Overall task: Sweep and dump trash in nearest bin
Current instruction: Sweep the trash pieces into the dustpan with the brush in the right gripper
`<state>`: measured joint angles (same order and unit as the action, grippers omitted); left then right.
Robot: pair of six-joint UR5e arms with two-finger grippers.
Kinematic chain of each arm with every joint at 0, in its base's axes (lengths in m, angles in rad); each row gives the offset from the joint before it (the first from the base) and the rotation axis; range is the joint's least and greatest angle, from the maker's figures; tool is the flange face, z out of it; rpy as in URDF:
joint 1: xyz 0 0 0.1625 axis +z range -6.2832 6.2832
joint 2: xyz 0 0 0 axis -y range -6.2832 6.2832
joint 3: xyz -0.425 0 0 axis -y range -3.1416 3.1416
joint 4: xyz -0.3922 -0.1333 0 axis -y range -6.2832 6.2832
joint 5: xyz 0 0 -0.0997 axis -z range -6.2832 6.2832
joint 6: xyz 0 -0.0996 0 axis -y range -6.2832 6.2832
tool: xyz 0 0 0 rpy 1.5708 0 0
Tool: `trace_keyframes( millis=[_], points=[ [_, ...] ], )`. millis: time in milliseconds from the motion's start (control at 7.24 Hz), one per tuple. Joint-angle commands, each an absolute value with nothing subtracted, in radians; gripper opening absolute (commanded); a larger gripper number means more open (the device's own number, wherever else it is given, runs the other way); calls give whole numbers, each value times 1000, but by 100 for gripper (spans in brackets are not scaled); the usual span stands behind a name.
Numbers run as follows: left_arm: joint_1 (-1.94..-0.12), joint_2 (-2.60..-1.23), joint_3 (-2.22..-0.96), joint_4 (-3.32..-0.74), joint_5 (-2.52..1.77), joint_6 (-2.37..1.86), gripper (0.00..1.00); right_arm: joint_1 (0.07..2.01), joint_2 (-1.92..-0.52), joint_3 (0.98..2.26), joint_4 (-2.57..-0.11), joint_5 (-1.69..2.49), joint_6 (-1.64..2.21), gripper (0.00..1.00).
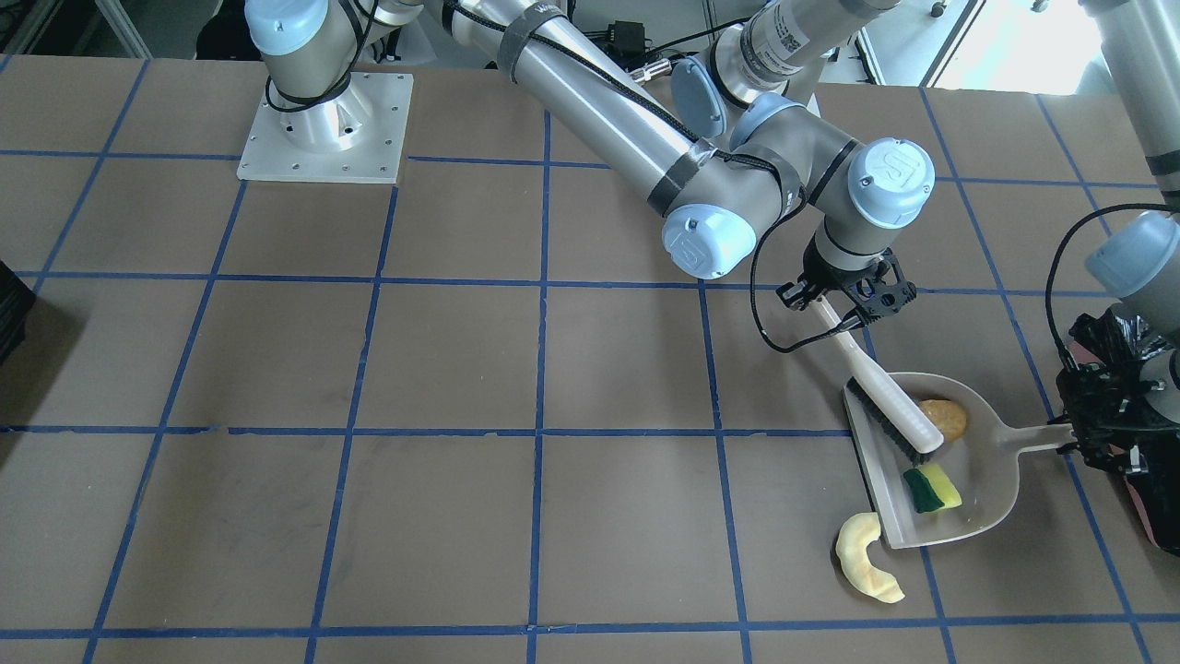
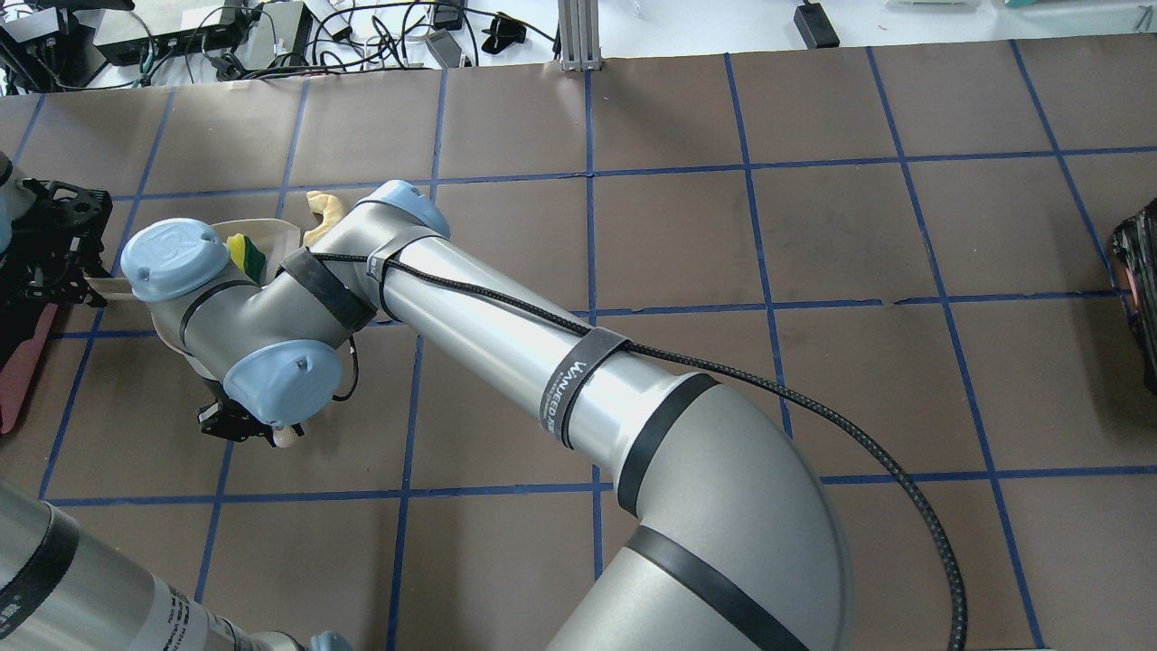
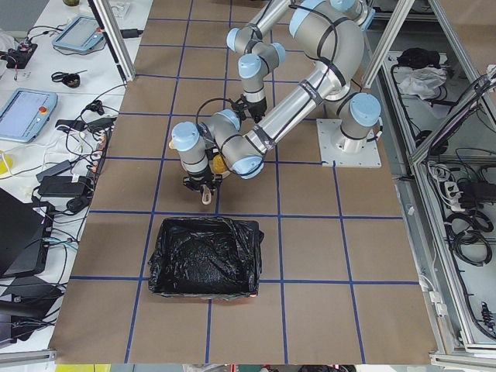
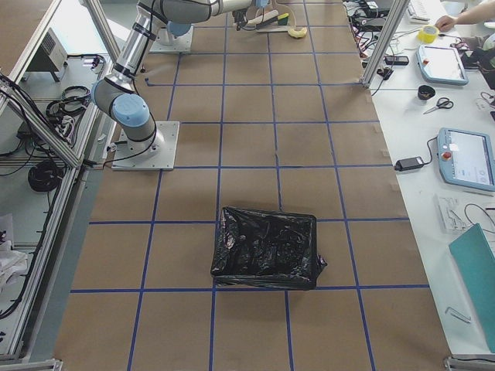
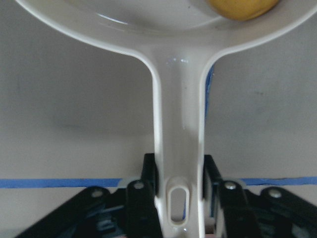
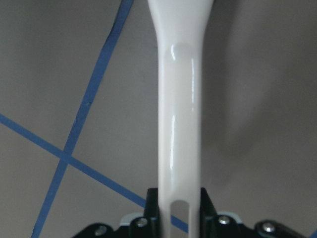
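Note:
My left gripper (image 1: 1074, 443) is shut on the handle of a beige dustpan (image 1: 991, 480), as the left wrist view (image 5: 178, 173) shows. My right gripper (image 1: 848, 295) is shut on the white handle of a brush (image 1: 890, 406), whose bristles rest inside the pan. The brown potato-like lump (image 1: 942, 418) and the yellow-green wedge (image 1: 931, 489) lie in the pan. The pale yellow rind slice (image 1: 867, 558) lies on the table just outside the pan's open lip. The pink-sided bin (image 1: 1152, 503) with its black bag stands right behind my left gripper.
A second black-bagged bin (image 4: 267, 247) stands at the table's far right end and shows at the overhead view's right edge (image 2: 1139, 298). My right arm (image 2: 506, 344) stretches across the table's middle. The right arm's base plate (image 1: 327, 124) is bolted near the robot side.

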<state>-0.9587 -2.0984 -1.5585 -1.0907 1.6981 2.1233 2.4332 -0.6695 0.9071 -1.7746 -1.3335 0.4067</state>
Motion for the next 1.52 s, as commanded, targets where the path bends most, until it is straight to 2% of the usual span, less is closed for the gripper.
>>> trace_keyframes(
  millis=[0,414,690,1105,1381],
  points=[
    [-959,-2102,-1557,-1086,1698,2125,0,2421,-718,908,-1682,-1339,567,0],
    [-957,-2112,-1540,-1069,1703,2126,0,2344,-713,893,-1683,-1400,828,0],
    [-957,-2129,-1491,-1069,1704,2120,0,2274,-672,781,-1654,-1401,831,0],
    [-959,-2189,-1393,-1081,1703,2123,0,2267,-490,561,-1652,-1401,806,0],
    [-975,-2200,-1391,-1081,1701,2111,0,2273,-465,560,-1652,-1391,667,0]
  ],
)
